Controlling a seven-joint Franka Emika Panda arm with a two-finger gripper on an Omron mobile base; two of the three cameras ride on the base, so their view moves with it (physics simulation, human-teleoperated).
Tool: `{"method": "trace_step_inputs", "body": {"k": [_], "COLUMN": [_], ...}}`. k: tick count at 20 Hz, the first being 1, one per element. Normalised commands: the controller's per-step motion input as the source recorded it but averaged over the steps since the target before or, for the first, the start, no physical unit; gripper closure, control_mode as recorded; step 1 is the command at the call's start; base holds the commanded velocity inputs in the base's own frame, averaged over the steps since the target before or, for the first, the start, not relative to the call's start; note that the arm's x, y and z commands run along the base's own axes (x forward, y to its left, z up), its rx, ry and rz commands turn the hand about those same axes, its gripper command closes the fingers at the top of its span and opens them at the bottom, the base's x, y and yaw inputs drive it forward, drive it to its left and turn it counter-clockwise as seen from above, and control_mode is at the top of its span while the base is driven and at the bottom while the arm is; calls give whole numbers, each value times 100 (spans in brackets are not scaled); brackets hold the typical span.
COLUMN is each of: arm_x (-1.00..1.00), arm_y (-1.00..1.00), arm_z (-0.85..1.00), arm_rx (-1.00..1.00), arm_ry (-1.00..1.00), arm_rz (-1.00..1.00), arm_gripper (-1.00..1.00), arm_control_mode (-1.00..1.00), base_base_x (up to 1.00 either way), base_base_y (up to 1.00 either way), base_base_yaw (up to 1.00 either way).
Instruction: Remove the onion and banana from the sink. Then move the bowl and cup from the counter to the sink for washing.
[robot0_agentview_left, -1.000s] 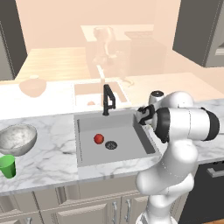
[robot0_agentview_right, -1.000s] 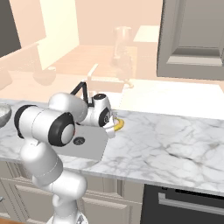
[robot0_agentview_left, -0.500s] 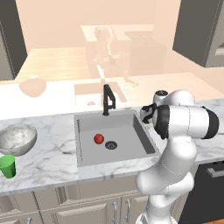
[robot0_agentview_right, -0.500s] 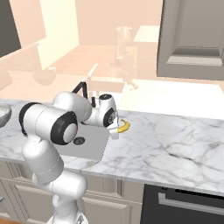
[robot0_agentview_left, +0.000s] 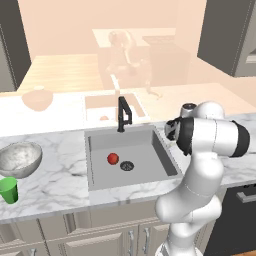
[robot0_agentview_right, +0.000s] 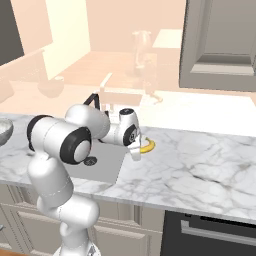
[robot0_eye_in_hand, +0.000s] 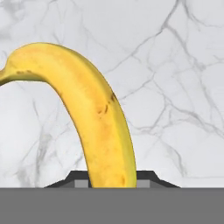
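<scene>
Arm bent low, reaching right of the sink (robot0_agentview_left: 165, 150). End effector (robot0_agentview_right: 136, 152) points down over the counter (robot0_agentview_right: 200, 165), pinching the banana (robot0_eye_in_hand: 94, 116) just above the marble. Onion (robot0_agentview_left: 113, 158) lies beside the drain.

The claw (robot0_agentview_right: 136, 153) points down, jaws clamped on the banana (robot0_eye_in_hand: 98, 118).

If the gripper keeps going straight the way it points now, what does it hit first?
The gripper is shut on the banana and points down at the counter. Straight on, the banana would likely meet the marble first; how near it already is can't be told.
</scene>
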Motion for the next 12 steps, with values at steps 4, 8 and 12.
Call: {"method": "trace_step_inputs", "body": {"k": [4,8,12], "arm_x": [0,0,0], "arm_y": [-15,-13,-5], "arm_z": [-5,-4,-12], "arm_rx": [0,4,5], "arm_ry": [3,6,11], "arm_rz": [-2,-2,-2], "arm_gripper": [100,100,100], "arm_control_mode": [-100,-100,-100], "base_base_x": [0,0,0], "base_base_y": [0,0,0], "base_base_yaw": [0,0,0]}}
